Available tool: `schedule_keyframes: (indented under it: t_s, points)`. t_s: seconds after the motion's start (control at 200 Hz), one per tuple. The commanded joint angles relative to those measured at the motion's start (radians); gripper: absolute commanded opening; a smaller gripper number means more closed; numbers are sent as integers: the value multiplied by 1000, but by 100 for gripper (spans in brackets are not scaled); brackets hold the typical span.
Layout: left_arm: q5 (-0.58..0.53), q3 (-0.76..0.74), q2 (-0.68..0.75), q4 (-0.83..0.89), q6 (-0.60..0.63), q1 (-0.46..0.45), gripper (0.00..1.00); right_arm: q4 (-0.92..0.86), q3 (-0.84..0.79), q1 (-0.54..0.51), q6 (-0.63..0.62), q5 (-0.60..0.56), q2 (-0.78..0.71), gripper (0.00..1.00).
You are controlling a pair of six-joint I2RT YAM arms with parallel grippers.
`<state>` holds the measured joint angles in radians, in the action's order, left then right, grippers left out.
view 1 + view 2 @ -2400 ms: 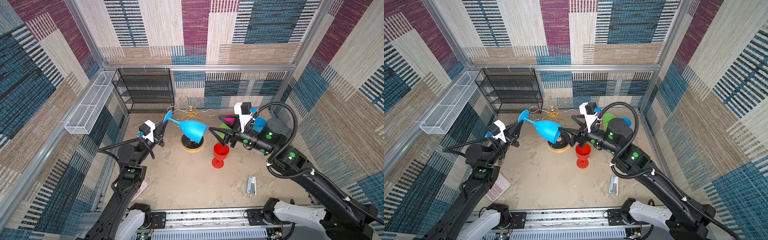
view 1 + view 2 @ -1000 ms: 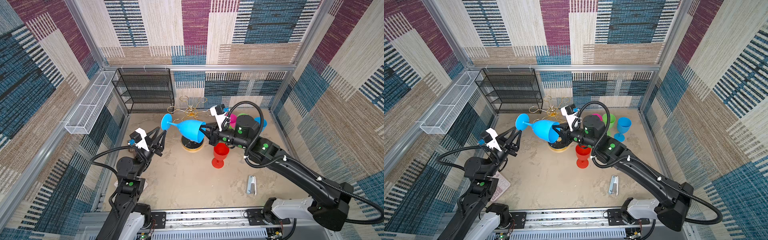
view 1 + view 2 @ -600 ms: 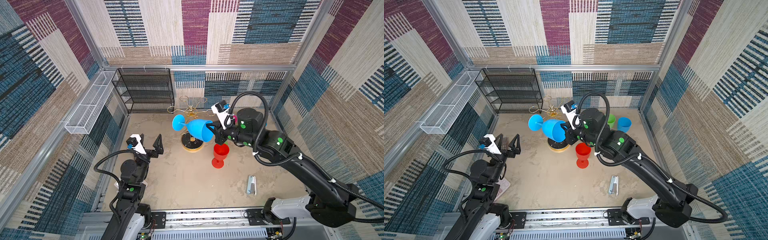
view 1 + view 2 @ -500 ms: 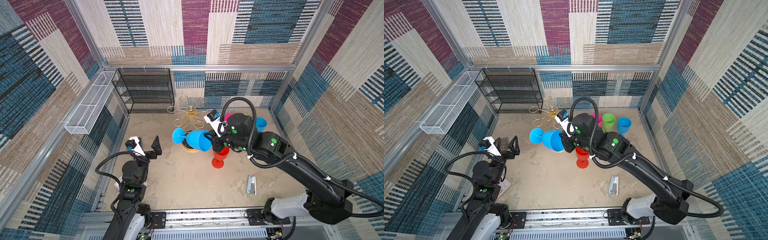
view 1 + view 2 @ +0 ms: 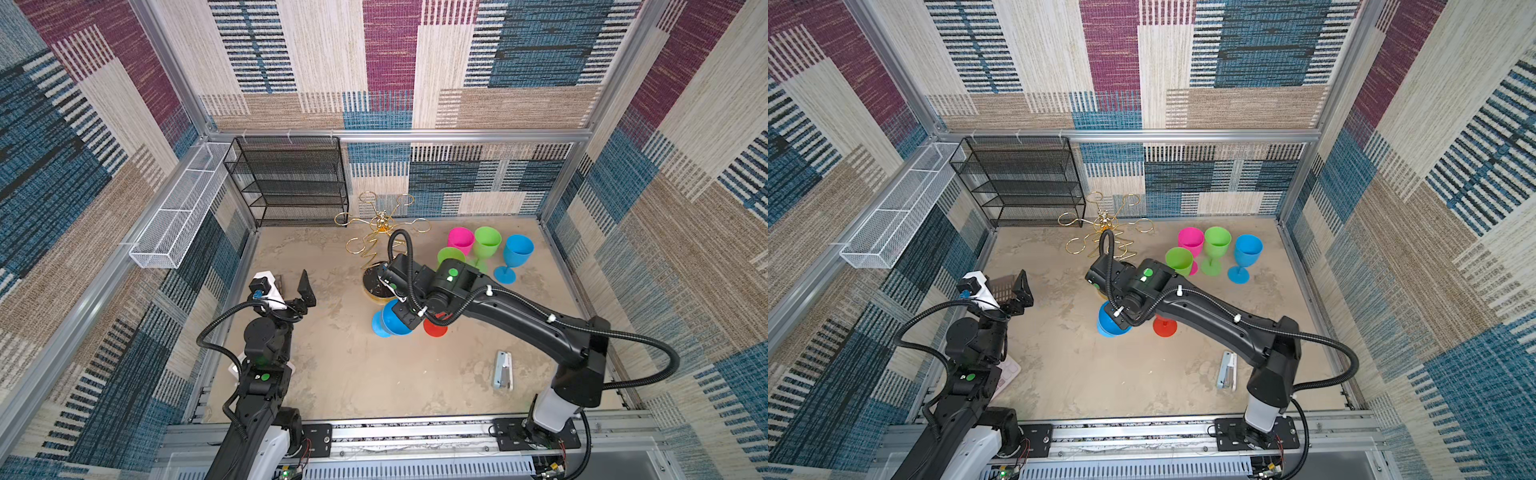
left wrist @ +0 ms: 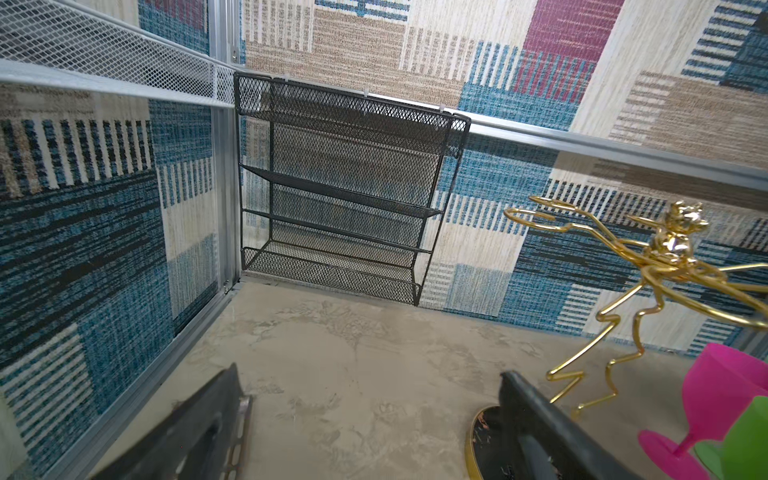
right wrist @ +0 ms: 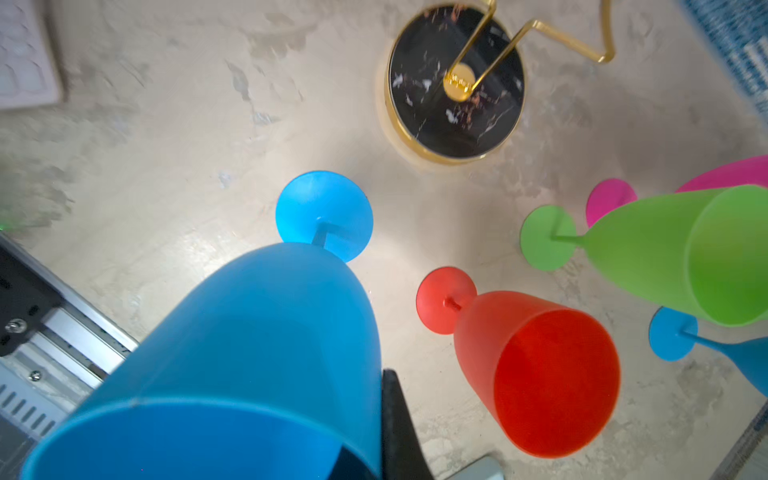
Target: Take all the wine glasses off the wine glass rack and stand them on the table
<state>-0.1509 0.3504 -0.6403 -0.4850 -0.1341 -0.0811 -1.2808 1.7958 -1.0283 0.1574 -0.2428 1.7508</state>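
Your right hand (image 5: 409, 319) clamps the rim of the blue wine glass (image 5: 390, 322) at mid-frame in both top views, just below the wine glass rack (image 5: 376, 249) on the counter (image 5: 353, 374); your left hand (image 5: 291, 286) gapes wide, empty, further left

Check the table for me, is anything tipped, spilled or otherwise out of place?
Nothing is spilled or broken. The one thing off upright is the blue wine glass held by the right gripper: it looks tilted, close beside the red wine glass. The wine glass rack holds no glass.
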Motion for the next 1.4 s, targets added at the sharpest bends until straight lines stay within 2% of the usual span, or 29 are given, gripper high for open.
schedule_keyframes:
  t_s: [0.0,0.316,0.441,0.611,0.746,0.917,1.047,1.132,1.282,1.392]
  points:
    - [-2,13,-5,-35,62,2,99,-58,21,-1,43,-22,41,0]
    - [-20,19,37,40,68,3,99,-52,40,-2,12,-11,163,8]
    - [-18,19,36,48,62,3,99,-42,57,-2,1,-4,176,15]
    - [-17,21,31,49,65,3,99,-28,84,0,-5,9,174,32]
    - [-21,24,33,55,68,3,99,-1,129,1,-11,23,147,51]
    - [-32,25,35,68,72,4,99,107,135,13,-15,44,47,65]
    - [-35,15,25,51,70,4,99,309,-24,54,-14,89,-140,81]
    - [-53,5,8,24,69,4,99,510,-221,140,-19,150,-311,100]
    - [-67,-16,-51,-46,108,5,99,908,-615,352,-52,214,-629,99]
    - [-11,-19,-115,-55,108,7,99,1043,-766,532,-45,245,-714,99]
